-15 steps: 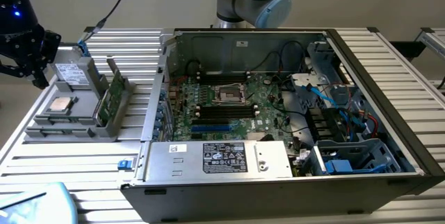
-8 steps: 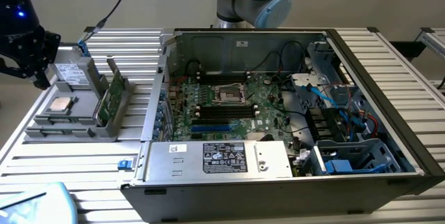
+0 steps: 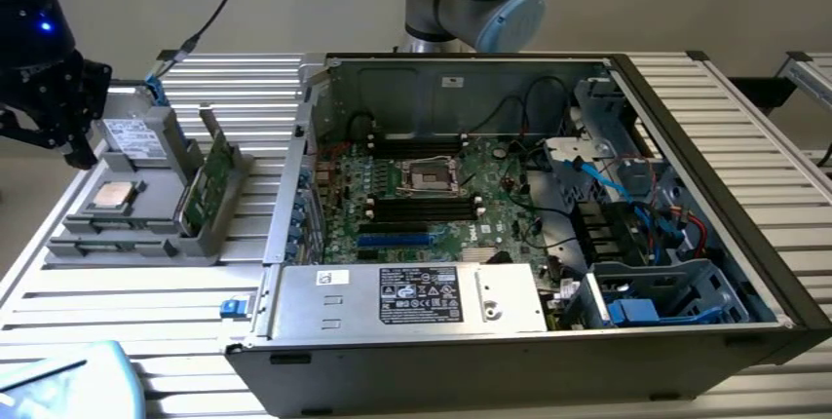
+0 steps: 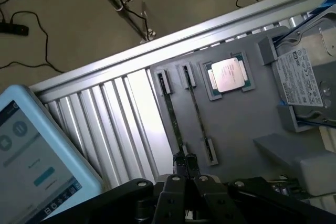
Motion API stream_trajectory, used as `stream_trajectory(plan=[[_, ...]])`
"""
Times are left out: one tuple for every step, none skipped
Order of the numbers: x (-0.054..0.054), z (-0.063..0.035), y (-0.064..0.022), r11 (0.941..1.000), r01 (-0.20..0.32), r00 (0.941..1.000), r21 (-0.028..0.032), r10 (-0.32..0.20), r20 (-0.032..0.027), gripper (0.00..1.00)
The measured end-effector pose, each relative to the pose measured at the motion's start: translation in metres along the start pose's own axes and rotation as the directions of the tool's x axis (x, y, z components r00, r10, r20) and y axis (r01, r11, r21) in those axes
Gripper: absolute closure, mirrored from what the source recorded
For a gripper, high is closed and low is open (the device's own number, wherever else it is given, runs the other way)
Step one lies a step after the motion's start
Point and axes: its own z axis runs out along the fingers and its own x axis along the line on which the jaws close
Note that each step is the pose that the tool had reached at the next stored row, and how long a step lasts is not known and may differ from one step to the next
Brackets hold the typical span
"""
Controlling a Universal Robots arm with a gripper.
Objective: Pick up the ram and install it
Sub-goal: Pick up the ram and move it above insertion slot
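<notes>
In exterior view, hovers with gripper [image 3: 53, 141] near tray [image 3: 117, 242] at the exterior view's left, apart from ram [image 3: 206, 195] standing on edge in tray slot; in wrist view, presses fingertips [image 4: 180, 162] together, empty, above two edge-on boards [image 4: 197, 114].

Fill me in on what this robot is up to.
The arm is working on getting the ram into the open computer case. Its gripper is shut and holds nothing. It hovers over the gray tray beside the case, seemingly in line with one end of the ram. The ram stands on edge in its holder on that tray, near the CPU and a hard drive. It has not been picked up yet.
</notes>
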Motion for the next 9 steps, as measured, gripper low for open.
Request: stream_trajectory(plan=[[-0.0001, 0.0003, 0.0002, 1.0, 0.009, 1.0, 0.0013, -0.009, -0.0006, 0.89], [-0.0002, 0.0006, 0.0006, 0.9998, 0.018, 0.9998, 0.0025, -0.018, -0.0011, 0.89], [-0.0002, 0.0011, 0.001, 0.9997, 0.026, 0.9997, 0.0035, -0.026, -0.0014, 0.89], [-0.0002, 0.0014, 0.0016, 0.9995, 0.032, 0.9995, 0.0043, -0.032, -0.002, 0.89], [-0.0001, 0.0019, 0.0024, 0.9993, 0.038, 0.9993, 0.0052, -0.038, -0.0023, 0.89], [-0.0001, 0.0023, 0.0032, 0.999, 0.043, 0.9991, 0.0059, -0.043, -0.0026, 0.89], [0.0, 0.0027, 0.004, 0.9988, 0.049, 0.9988, 0.0066, -0.049, -0.003, 0.89], [0.0001, 0.0031, 0.0047, 0.9984, 0.055, 0.9985, 0.0073, -0.055, -0.0034, 0.89], [0.0, 0.0036, 0.0054, 0.9981, 0.061, 0.9981, 0.0083, -0.061, -0.0038, 0.89]])
